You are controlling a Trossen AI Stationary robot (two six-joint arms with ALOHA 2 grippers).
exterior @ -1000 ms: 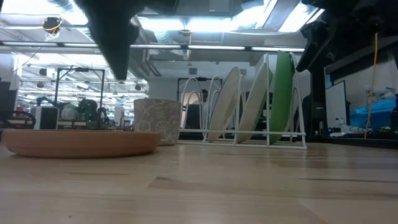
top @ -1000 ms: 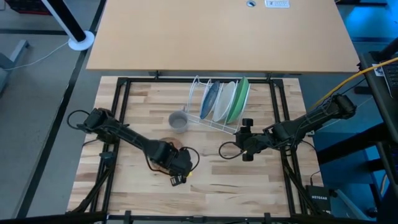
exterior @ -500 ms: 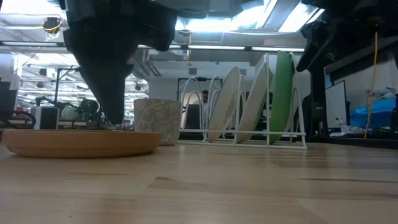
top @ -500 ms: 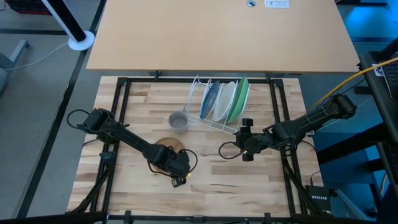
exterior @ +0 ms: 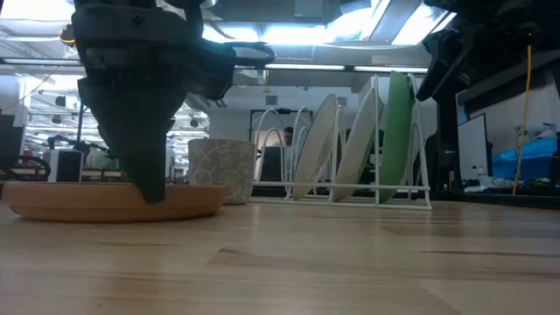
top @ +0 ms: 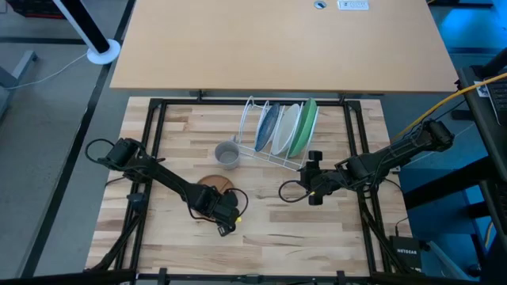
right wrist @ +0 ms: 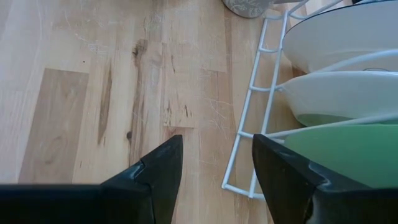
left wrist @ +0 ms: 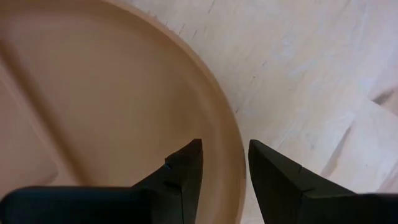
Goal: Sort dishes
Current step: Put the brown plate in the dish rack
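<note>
Brown-orange plate (top: 212, 184) flat on butcher-block table (top: 261, 229), near grey cup (top: 227, 155). Left gripper (left wrist: 225, 163) parted, straddling plate rim. Right gripper (right wrist: 216, 163) parted, empty, beside white wire rack (top: 265, 154) holding dark blue plate (top: 267, 127), white plate (top: 284, 128), green plate (top: 305, 127) upright. Legible writing: "NETGEAR" on black box.

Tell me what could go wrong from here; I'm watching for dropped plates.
The left gripper has its fingers open astride the rim of the brown plate, which lies flat on the table. That thin edge grip could slip or tip the plate when lifted. Carrying it to the rack, it might bump the grey cup standing between.
</note>
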